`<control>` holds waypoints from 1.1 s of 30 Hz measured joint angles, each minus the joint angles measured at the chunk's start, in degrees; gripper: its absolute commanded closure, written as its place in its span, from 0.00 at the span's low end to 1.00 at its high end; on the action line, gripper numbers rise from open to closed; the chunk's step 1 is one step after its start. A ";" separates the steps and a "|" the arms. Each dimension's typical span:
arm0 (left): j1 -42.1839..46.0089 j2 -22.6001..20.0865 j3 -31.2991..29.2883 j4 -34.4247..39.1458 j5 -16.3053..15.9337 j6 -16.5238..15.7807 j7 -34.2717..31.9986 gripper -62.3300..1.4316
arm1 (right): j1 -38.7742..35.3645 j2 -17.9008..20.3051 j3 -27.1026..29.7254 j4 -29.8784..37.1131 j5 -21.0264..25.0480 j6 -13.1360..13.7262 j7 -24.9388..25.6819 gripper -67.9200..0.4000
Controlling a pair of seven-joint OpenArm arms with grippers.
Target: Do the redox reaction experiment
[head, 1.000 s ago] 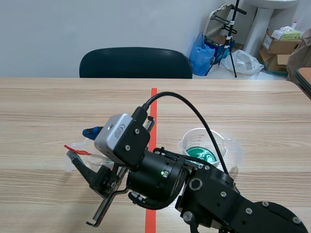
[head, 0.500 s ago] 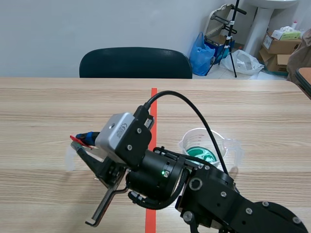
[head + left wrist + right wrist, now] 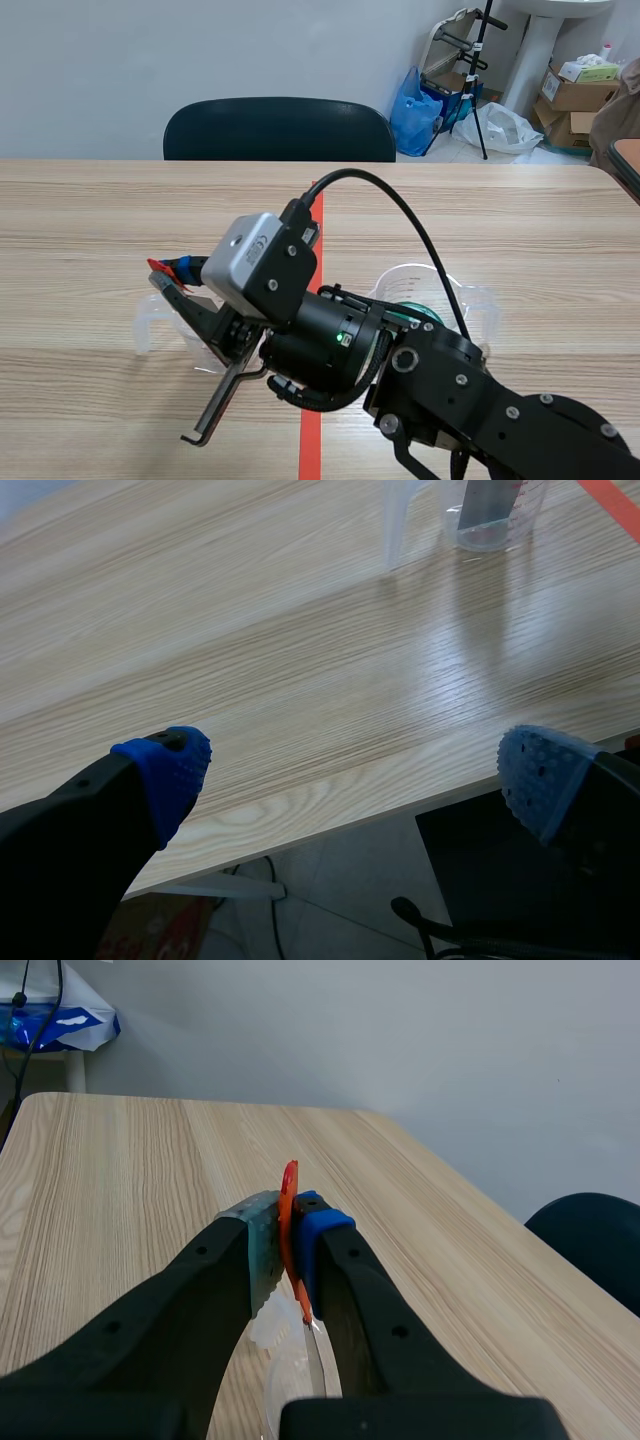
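Right wrist view gives you the clearest read: the right gripper (image 3: 288, 1252) has its fingers pinched shut on a thin orange-red strip (image 3: 289, 1192), which stands nearly upright between the pads and pokes out past them. Directly below that strip sits the clear beaker (image 3: 292, 1365), so you have the strip over the beaker's mouth, though you cannot tell whether its lower end dips inside. In the scene view you'll see the right arm (image 3: 450, 400) stretched over to that beaker on the counter (image 3: 100, 220). The orange-red tape line (image 3: 316, 215) runs between the clear beaker and a second beaker (image 3: 478, 300) holding green liquid, which stands well apart from it. Your left gripper (image 3: 355, 780) hangs just off the counter's edge, with the clear beaker well ahead of it and its fingers spread wide.
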 measured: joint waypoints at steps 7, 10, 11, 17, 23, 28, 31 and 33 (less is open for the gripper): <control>0.00 0.00 0.00 0.00 0.00 0.00 0.00 0.01 | 0.02 0.00 3.13 0.31 0.48 2.69 -0.76 0.98; 0.00 0.00 0.00 0.00 0.00 0.00 0.00 0.01 | 0.02 0.00 3.23 1.42 0.44 4.44 -2.84 0.98; 0.00 0.00 0.00 0.00 0.00 0.00 0.00 0.01 | 0.02 0.00 3.34 1.90 0.42 4.83 -3.56 0.98; 0.00 0.00 0.00 0.00 0.00 0.00 0.00 0.01 | 0.00 0.02 5.60 4.50 0.24 5.29 -6.86 0.98; 0.00 0.00 0.02 0.00 0.00 0.00 0.00 0.01 | 0.00 1.16 5.86 10.36 4.11 6.05 -9.09 0.98; 0.00 0.00 0.02 0.00 0.00 0.00 0.00 0.01 | 0.00 3.21 5.86 15.65 8.48 6.21 -14.88 0.98; 0.00 0.00 0.02 0.00 0.00 0.00 0.00 0.01 | 0.00 4.17 5.86 18.32 10.73 6.16 -16.98 0.98; 0.00 0.00 0.02 0.00 0.00 0.00 0.00 0.01 | 0.00 4.96 5.86 20.41 11.76 6.25 -18.86 0.98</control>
